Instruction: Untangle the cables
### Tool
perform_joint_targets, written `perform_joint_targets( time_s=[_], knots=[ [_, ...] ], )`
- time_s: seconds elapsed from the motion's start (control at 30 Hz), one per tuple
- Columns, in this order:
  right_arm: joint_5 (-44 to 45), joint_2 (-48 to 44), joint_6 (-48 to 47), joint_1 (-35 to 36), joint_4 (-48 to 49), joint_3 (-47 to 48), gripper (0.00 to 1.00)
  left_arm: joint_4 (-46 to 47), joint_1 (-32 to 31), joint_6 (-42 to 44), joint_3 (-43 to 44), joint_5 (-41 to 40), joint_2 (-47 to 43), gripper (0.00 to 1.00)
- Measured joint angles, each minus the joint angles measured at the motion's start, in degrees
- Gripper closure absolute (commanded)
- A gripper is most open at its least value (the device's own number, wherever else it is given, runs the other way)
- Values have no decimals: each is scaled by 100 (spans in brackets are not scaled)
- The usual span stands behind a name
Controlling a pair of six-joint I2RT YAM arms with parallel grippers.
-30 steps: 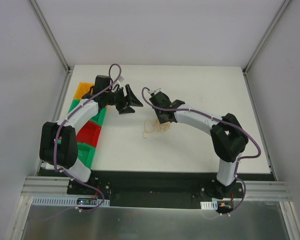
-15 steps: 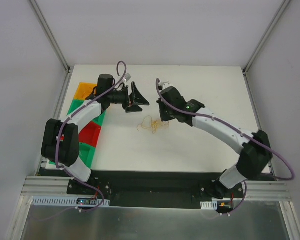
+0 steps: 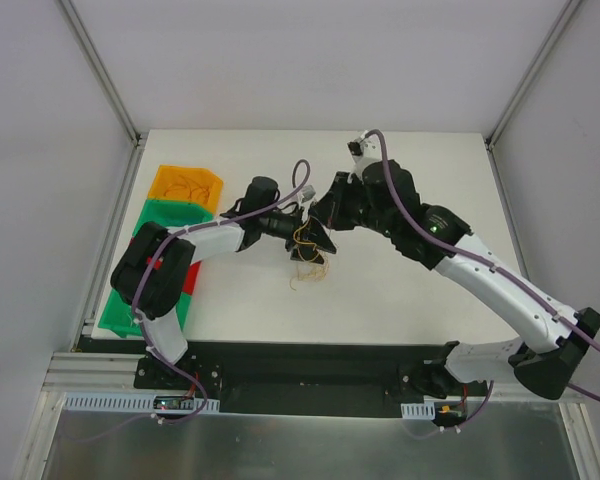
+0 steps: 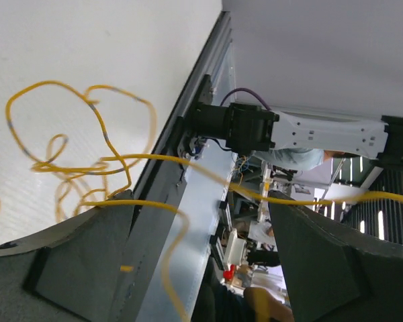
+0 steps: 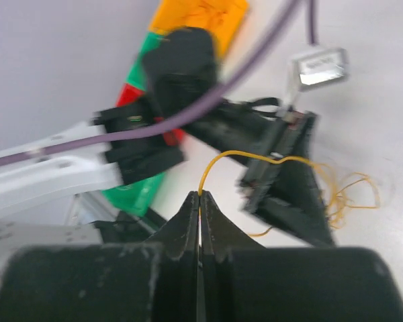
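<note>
The cables (image 3: pixel 308 270) are a small tangle of thin yellow-orange strands on the white table (image 3: pixel 410 290), near its middle. My right gripper (image 5: pixel 200 196) is shut on one yellow strand, which arcs up from its tips toward the tangle (image 5: pixel 349 194). In the top view the right gripper (image 3: pixel 325 216) hovers high above and behind the tangle. My left gripper (image 3: pixel 308 238) meets it from the left. Its fingers (image 4: pixel 74 265) stand wide open, with yellow strands (image 4: pixel 87 137) crossing the gap between them untouched by the pads. Seen from the left wrist, the left gripper (image 4: pixel 203 201) holds nothing.
Orange (image 3: pixel 185 185), green (image 3: pixel 165 213) and red (image 3: pixel 187 282) bins line the table's left edge. The orange one holds more thin strands. White walls with metal rails enclose the table, and a black base plate (image 3: pixel 310 360) runs along the near edge.
The right gripper shut on a strand, and its arm stretched up and left, lifting the strand. The left arm swung right to the tangle, with its fingers opened wider.
</note>
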Motion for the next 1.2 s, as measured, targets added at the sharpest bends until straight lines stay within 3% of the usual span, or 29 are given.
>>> perform_joint_targets(
  time_s=[0.23, 0.5, 0.87, 1.1, 1.2],
  knots=[
    [-52, -476, 216, 219, -66, 1082, 100, -337, 35, 15, 0, -199, 667, 20],
    [-22, -748, 251, 216, 2, 2647, 100, -820, 39, 251, 127, -385, 802, 17],
    [57, -809, 48, 214, -138, 3012, 100, -997, 63, 317, 186, -472, 1008, 13],
    [24, -306, -7, 216, -380, 4885, 100, -1121, 61, 339, 195, -533, 1239, 13],
    [-79, -243, -70, 216, -332, 5276, 100, -1172, 63, 369, 199, -579, 1252, 13]
  ],
)
